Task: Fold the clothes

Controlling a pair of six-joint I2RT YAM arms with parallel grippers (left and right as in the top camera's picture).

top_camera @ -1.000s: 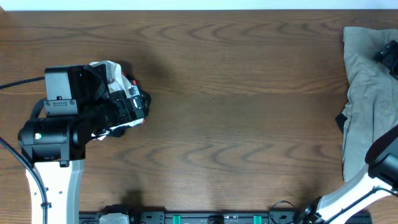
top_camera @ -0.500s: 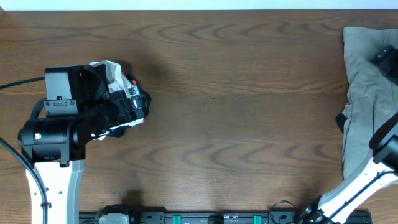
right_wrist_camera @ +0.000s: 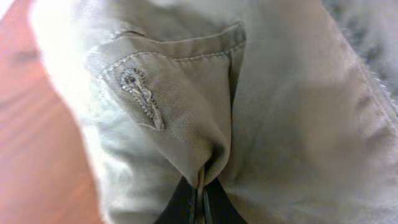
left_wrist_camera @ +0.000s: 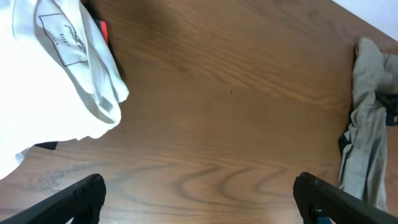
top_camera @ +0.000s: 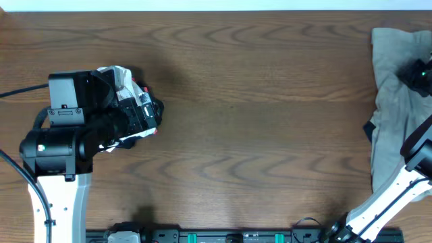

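A crumpled grey-khaki garment (top_camera: 395, 101) lies at the table's right edge; the left wrist view shows it far right (left_wrist_camera: 368, 143). My right gripper (top_camera: 419, 71) sits on its upper part. In the right wrist view the gripper (right_wrist_camera: 202, 200) is shut on a pinched fold of this garment (right_wrist_camera: 280, 112), beside a stitched pocket corner (right_wrist_camera: 140, 90). A white garment (top_camera: 119, 76) lies bunched at the left, partly under my left arm, and fills the upper left of the left wrist view (left_wrist_camera: 50, 74). My left gripper (left_wrist_camera: 199, 190) is open over bare wood, holding nothing.
The wooden table (top_camera: 256, 115) spans the view. A black rail with green connectors (top_camera: 229, 237) runs along the front edge. A red and black item (left_wrist_camera: 103, 31) peeks from under the white garment. The left arm's white base (top_camera: 61, 202) stands at the front left.
My right gripper has closed on a fold of the grey garment and moved down and slightly to the left. The left arm has not moved.
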